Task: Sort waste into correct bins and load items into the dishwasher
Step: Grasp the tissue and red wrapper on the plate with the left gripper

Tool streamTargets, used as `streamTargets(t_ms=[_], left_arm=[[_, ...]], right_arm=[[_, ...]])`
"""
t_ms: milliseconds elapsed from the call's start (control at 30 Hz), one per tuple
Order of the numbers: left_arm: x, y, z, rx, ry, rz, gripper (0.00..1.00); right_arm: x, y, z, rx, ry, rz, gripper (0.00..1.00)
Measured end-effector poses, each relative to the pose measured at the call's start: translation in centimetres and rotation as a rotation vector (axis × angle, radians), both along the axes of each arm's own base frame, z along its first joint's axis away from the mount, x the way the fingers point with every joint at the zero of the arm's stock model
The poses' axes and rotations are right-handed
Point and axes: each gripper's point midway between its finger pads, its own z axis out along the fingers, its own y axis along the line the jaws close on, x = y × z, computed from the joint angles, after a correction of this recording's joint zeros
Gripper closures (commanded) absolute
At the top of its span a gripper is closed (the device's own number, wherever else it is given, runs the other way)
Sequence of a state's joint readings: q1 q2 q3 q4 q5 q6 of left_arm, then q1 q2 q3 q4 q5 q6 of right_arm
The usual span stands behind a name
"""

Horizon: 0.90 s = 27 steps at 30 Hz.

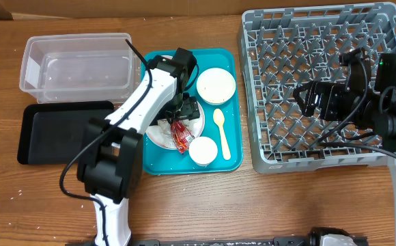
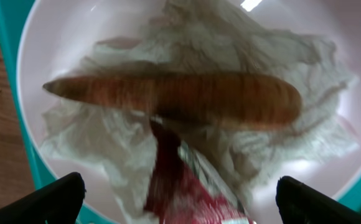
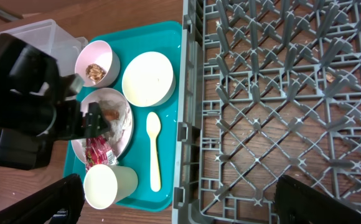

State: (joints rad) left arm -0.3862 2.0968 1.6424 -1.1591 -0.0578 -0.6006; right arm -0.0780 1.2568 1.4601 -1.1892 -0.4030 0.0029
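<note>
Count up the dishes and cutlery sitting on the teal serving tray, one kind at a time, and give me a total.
Large round pale plate: 1
Small round pale bowls: 2
Small white cup: 1
Yellow plastic spoon: 1
Total: 5

Legible text, labels, brands, numbers, signs: none in any view.
Red wrapper (image 2: 171, 186), directly ahead of left hand (image 2: 180, 208), between its fingertips: pale streaks on red surface, blurred, unreadable.
Same wrapper in overhead and right wrist views: too small to read.
Grey dish rack (image 3: 280, 112), beneath right hand (image 3: 180, 205): no readable marking.
</note>
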Motion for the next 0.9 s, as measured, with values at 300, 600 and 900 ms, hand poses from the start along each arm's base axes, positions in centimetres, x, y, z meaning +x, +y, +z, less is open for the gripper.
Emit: streamTargets(t_ms=[300, 600, 900], left_arm=[[0.1, -0.6, -3.3, -0.017, 0.057, -0.038, 0.06], [0.5, -2.3, -3.8, -0.068, 0.059, -0.066, 0.96], [-0.9, -1.4, -3.4, -0.033, 0.135, -0.067, 0.96]], right_arm=[[0.0, 0.0, 0.0, 0.000, 0.000, 0.000, 0.00], [0.0, 0.0, 0.0, 0.001, 0.000, 0.000, 0.00], [0.0, 0.0, 0.0, 0.000, -0.001, 0.000, 0.00]])
